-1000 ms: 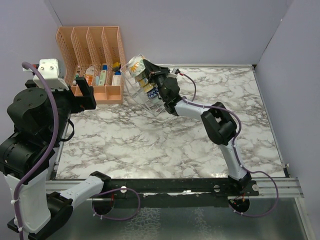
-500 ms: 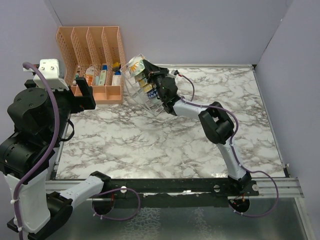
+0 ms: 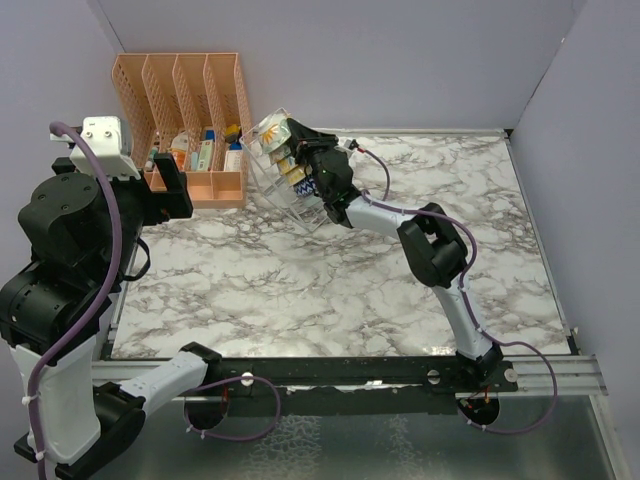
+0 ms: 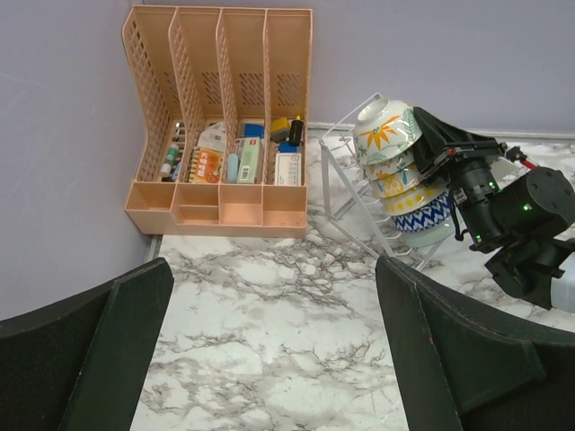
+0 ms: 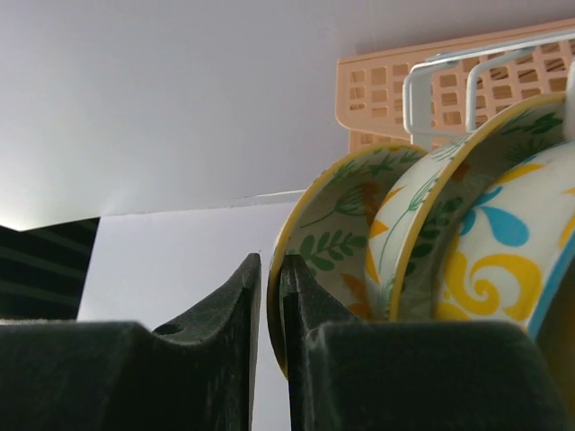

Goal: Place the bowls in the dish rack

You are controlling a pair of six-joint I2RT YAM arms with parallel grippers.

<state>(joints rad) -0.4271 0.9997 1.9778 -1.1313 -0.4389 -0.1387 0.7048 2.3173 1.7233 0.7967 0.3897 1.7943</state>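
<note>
The wire dish rack (image 3: 292, 208) stands at the back, right of the orange organizer, with several bowls (image 3: 274, 138) stacked in its slots. In the left wrist view the bowls (image 4: 388, 133) lean in a row, with the teal one (image 4: 431, 235) lowest. My right gripper (image 3: 303, 153) is at the rack's top. In the right wrist view the right gripper (image 5: 269, 274) is opening around the yellow rim of a leaf-patterned bowl (image 5: 346, 229), which sits against the others in the rack (image 5: 420, 85). My left gripper (image 4: 274, 274) is open and empty, raised high at the left.
An orange slotted file organizer (image 3: 185, 110) with small bottles and packets stands at the back left against the wall; it also shows in the left wrist view (image 4: 220, 108). Walls close off the left, back and right. The marble tabletop (image 3: 350, 290) spreads in front.
My right gripper has shifted slightly left, toward the rack, with the bowl's rim in it. The left arm has barely moved.
</note>
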